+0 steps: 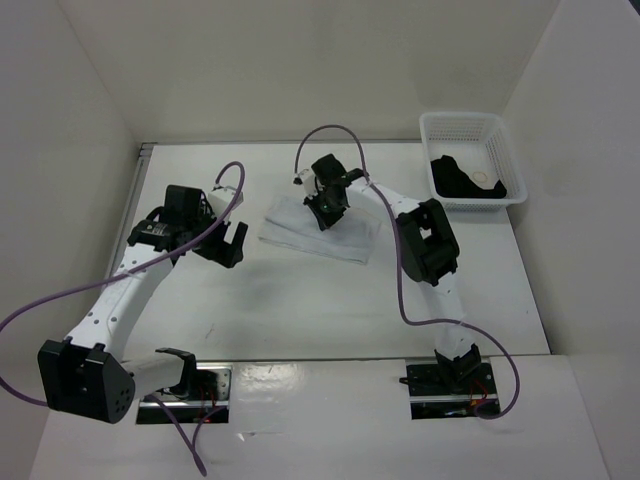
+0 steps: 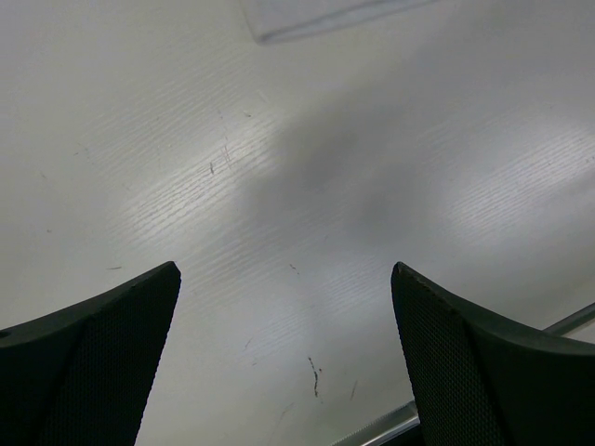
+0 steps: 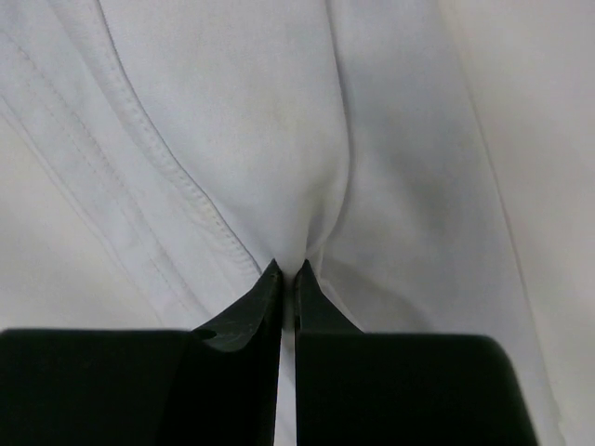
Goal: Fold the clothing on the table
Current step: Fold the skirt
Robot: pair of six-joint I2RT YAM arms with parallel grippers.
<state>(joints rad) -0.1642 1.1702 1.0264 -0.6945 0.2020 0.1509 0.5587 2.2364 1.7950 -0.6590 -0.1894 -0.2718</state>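
Because the right gripper pinches just a thin pucker of white garment, lifting may slip it; left gripper gapes empty.

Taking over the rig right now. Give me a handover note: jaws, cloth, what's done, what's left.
Right gripper: jaws shut, pinching a raised ridge of the thin white fabric garment.
Left gripper: jaws wide open, empty, above the bare white tabletop, left of the garment.
Garment: mid-table, flat, roughly rectangular.
Done: pinch made.
Left: release, then probably smooth or fold further.
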